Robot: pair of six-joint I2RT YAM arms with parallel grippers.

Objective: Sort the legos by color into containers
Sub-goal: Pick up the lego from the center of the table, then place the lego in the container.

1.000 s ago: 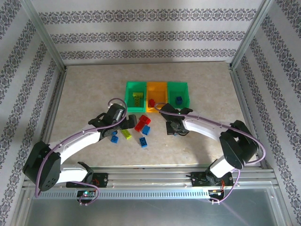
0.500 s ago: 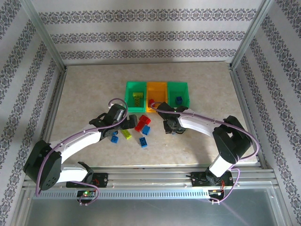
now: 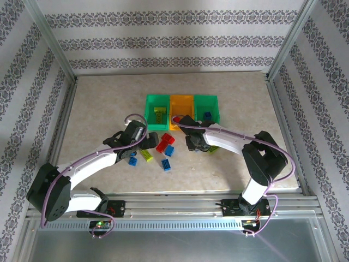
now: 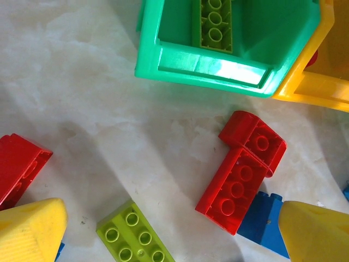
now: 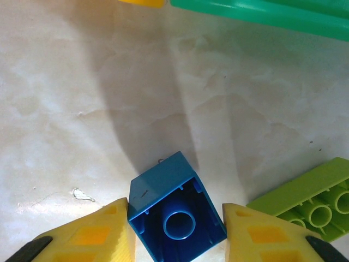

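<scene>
My right jaws are closed on a blue brick [image 5: 163, 204] and pinch its two sides. It is upside down, with the hollow side up, just in front of the bins. I cannot tell if it is off the desk [image 3: 109, 103] yet. My left jaws are wide open and hold nothing. They hang over a long red brick [image 4: 232, 191], a yellow-green brick [image 4: 133, 240] and a dark blue brick [image 4: 262, 224]. Some sorting looks done. The left green bin [image 3: 158, 96] has a long yellow-green brick [image 3: 158, 113] in it, the orange bin [image 3: 182, 96] has a small red brick [image 3: 175, 118], and the right green bin [image 3: 206, 96] has a blue piece [image 3: 208, 115]. I think a lot is left: red, blue and yellow-green bricks lie loose on the desk in front of the bins. I think the blue brick in my right jaws belongs in the right green bin.
</scene>
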